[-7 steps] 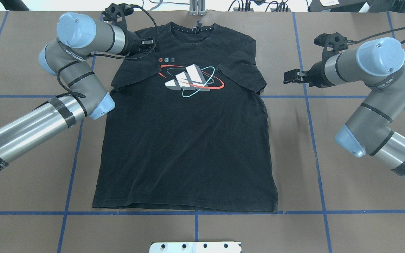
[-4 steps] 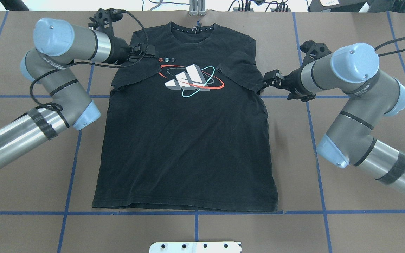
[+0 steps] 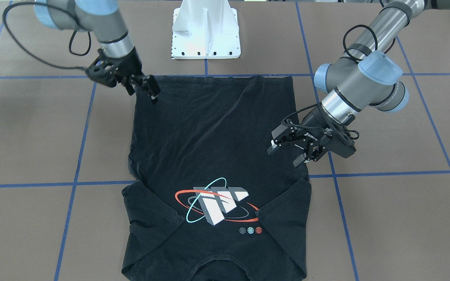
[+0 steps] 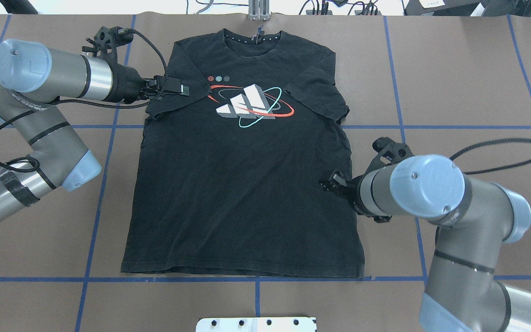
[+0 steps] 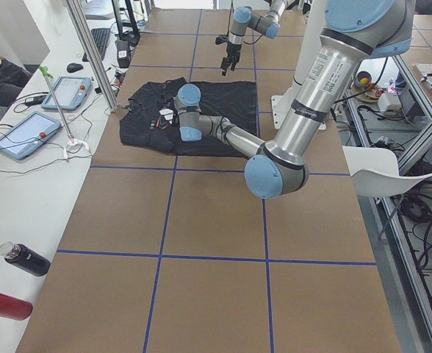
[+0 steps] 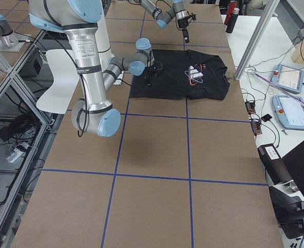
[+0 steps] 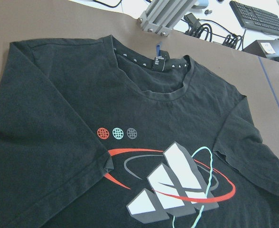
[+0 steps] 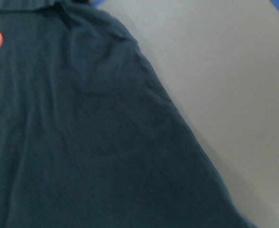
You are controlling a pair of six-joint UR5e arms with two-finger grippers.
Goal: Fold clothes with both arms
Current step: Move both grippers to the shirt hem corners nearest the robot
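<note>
OK, black short-sleeve T-shirt (image 4: 242, 193) lies flat, front up, on brown worktop (image 4: 454, 69). Collar is twd far side from robot, hem twd white pedestal (image 3: 205, 35). Both sleeves sit angled in over the chest, and the hem of the left-side sleeve (image 4: 168, 101) laps close to the print.

Print (image 4: 249, 105): three slanted white-grey bars, adidas-style mark, ringed by red, cyan and dark grey ellipses. Just above it are three small globe icons (image 7: 116, 133): red, cyan, grey. Inside the collar there's a row of tiny white marks and a neck label (image 7: 157, 61) w/ white text too small to read, plus a blue loop above it.

Left pincer (image 3: 285, 155): fingers spread, nothing btw them. It sits over the left-side sleeve, tips pointing twd shirt centre, and looks clear of the cloth. Left wrist cam shows collar, icons and upper print.

Right pincer (image 3: 143, 94): fingers look spread, holding nothing. It's at the shirt's side edge on robot's right, btw sleeve and hem; can't tell if it touches cloth. Right wrist cam shows that side edge running diagonally, bare worktop beside it, and a sliver of red ellipse at top left.

Left arm (image 4: 49, 76) comes in from the overhead view's left, right arm (image 4: 424, 184) from its right. Lettering on the left arm's elbow is too small to read; on the left pincer body it reads ROBOTIQ.

Blue tape lines (image 4: 391, 60) grid the worktop. Side views show two tablets (image 5: 25, 136) w/ red buttons and two bottles (image 5: 25, 259), one black, one red, on a white surface along the operators' side.
</note>
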